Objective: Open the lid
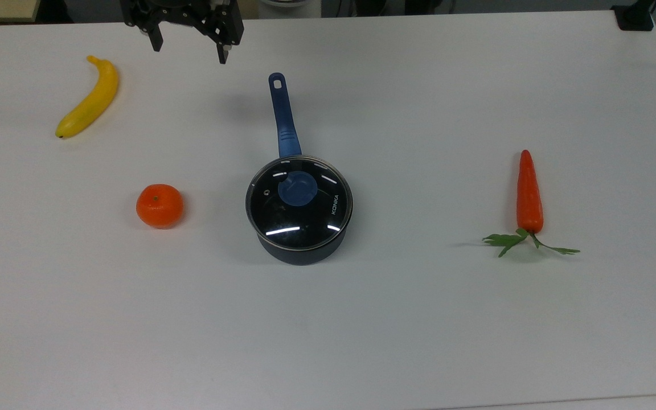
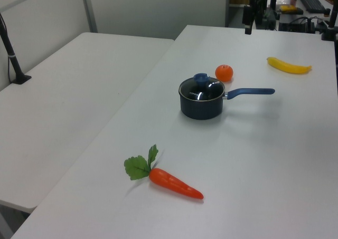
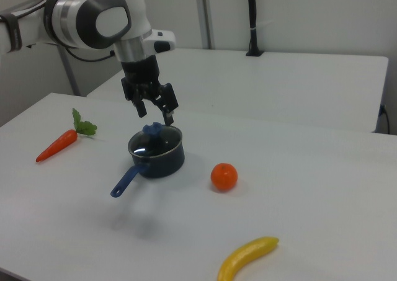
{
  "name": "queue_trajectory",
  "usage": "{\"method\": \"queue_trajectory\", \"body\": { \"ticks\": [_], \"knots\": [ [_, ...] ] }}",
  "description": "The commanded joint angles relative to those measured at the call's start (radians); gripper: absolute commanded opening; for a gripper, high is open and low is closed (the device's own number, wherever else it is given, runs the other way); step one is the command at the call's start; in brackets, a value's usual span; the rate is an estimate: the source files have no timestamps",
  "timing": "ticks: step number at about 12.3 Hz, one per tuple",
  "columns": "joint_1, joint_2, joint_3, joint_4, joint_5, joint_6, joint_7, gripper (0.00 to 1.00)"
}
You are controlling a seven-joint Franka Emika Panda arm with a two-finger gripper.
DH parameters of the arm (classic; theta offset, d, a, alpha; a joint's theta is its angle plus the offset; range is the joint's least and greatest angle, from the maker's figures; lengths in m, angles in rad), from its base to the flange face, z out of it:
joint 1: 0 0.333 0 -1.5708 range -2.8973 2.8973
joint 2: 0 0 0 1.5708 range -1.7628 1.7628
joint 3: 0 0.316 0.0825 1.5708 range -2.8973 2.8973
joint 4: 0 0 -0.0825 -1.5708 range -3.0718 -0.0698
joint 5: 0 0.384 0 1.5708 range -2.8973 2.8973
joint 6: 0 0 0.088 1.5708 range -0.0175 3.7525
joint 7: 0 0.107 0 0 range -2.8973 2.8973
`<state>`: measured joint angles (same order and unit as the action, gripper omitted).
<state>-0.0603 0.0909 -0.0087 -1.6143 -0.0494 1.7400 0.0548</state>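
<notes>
A: Where is the lid (image 1: 299,203) sitting?

B: It is resting closed on the saucepan (image 1: 303,250), between the orange (image 1: 159,205) and the carrot (image 1: 529,193). Glass, probably slippery and breakable; I would pinch its blue knob (image 1: 298,188).

A: And the claw (image 1: 189,49)?

B: It is hanging beyond the pan's handle (image 1: 282,115), fingers spread, empty.

The worktop (image 1: 476,341) carries one pan (image 1: 300,250) with one lid (image 1: 299,203). Around it lie one banana (image 1: 89,98), one orange (image 1: 159,205) and one carrot (image 1: 529,192).
</notes>
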Motion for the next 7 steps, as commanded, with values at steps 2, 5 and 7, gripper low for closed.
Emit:
{"method": "queue_trajectory", "body": {
  "ticks": [2, 5, 7],
  "knots": [
    [0.007, 0.003, 0.012, 0.013, -0.001, 0.021, 0.02, 1.0],
    [0.054, 0.032, 0.018, 0.02, 0.068, 0.139, 0.276, 1.0],
    [0.074, 0.113, 0.016, 0.063, 0.077, 0.24, 0.447, 1.0]
  ]
}}
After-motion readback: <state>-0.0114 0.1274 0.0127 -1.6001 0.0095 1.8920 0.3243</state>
